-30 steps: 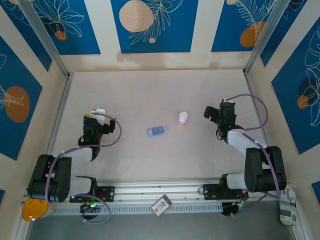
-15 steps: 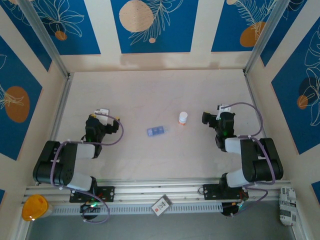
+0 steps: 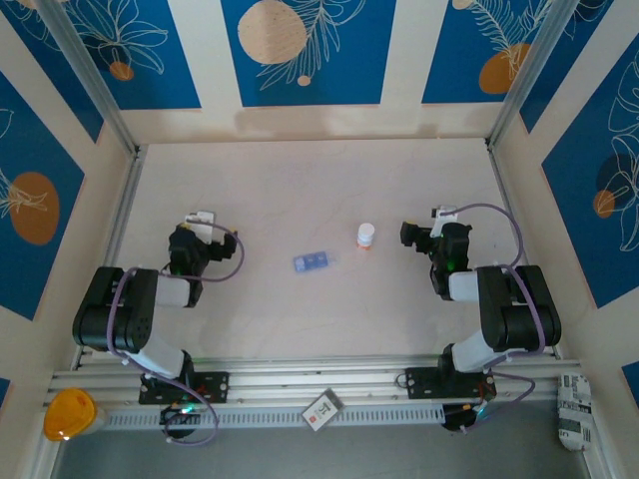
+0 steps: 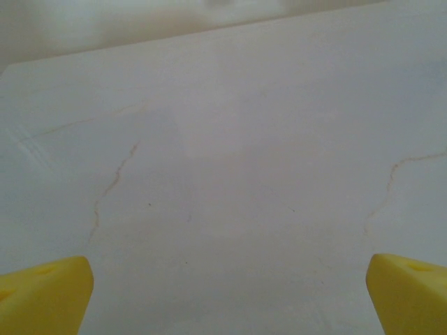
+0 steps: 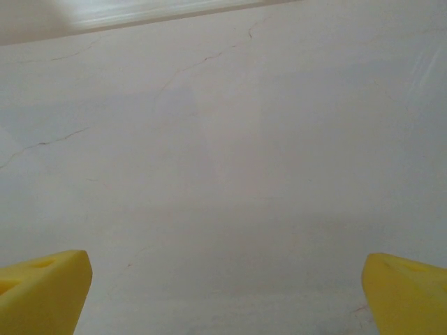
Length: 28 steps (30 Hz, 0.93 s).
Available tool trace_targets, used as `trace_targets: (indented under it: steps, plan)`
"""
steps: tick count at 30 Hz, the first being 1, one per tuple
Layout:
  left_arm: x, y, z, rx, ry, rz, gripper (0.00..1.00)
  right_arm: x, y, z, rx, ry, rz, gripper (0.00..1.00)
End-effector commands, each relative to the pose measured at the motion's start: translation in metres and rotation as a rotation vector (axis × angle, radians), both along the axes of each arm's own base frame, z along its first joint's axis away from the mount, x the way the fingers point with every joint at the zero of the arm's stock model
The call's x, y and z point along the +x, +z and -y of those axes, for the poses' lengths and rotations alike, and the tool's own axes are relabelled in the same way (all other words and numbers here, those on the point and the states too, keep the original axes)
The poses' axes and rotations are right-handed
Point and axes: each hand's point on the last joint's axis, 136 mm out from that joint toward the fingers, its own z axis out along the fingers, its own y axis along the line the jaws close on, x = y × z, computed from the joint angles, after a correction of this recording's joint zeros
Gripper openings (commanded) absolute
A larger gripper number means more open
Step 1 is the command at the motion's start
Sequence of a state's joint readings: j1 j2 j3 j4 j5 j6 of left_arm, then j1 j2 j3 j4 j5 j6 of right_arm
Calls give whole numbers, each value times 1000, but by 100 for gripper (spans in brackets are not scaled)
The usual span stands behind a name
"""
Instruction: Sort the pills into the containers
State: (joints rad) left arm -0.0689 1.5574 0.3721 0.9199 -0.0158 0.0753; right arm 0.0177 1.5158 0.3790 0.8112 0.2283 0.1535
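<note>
black arms sit folded low, jaws spread wide

Both arms are folded low, one toward each side edge of the tabletop. The left gripper and right gripper have their fingers spread wide.

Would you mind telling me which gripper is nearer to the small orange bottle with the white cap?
Right. The right gripper sits just right of the bottle in the top view; the left gripper is far off to its left, beyond the blue pill box.
</note>
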Motion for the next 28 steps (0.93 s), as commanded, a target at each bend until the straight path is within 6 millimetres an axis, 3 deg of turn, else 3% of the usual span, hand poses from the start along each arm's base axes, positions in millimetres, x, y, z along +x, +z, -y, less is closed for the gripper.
trace_targets:
  steps: [1, 28]
  plan:
    - [3, 1, -3, -27, 13, -5, 100, 8, 12, -2, -29, 8, 47, 99]
    - [3, 2, -3, -24, 16, 3, 100, 8, 12, -2, -24, 14, 45, 99]
